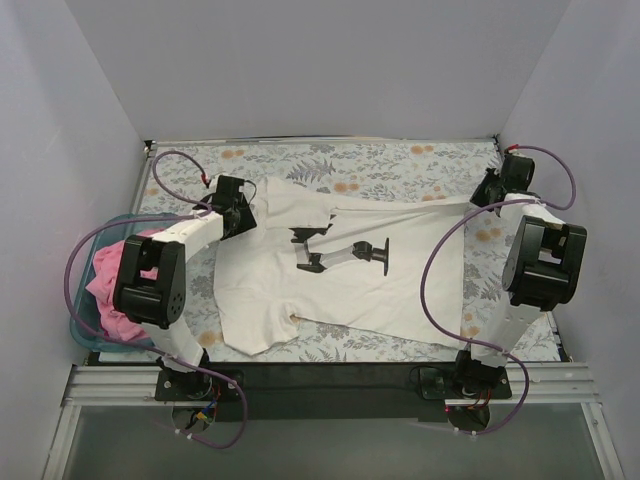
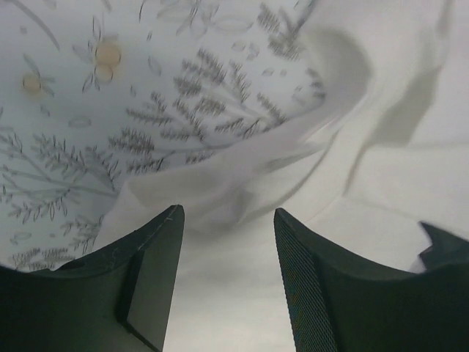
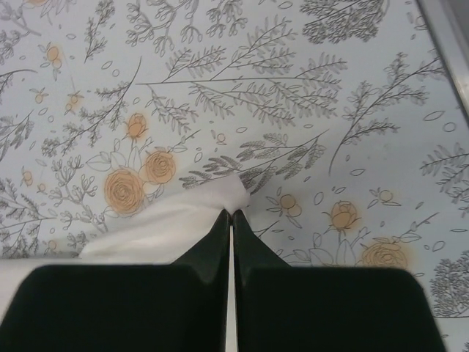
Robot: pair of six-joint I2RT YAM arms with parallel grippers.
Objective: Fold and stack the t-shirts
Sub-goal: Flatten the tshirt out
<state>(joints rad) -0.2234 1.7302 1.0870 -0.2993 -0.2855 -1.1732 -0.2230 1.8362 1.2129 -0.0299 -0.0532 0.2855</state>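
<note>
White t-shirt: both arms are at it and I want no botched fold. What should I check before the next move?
1. Right gripper shut on white t-shirt corner: ok.
2. Left gripper holding fabric: not ok, jaws open.
3. White t-shirt lying flat: not ok, rumpled on the left side.
4. Pink t-shirt clear, in basket: ok.
5. Layers in the right pinch: cannot tell.

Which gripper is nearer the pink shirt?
Left. The left gripper hovers open over the white shirt, near the pink shirt; the right gripper pinches the white shirt's opposite corner.
</note>
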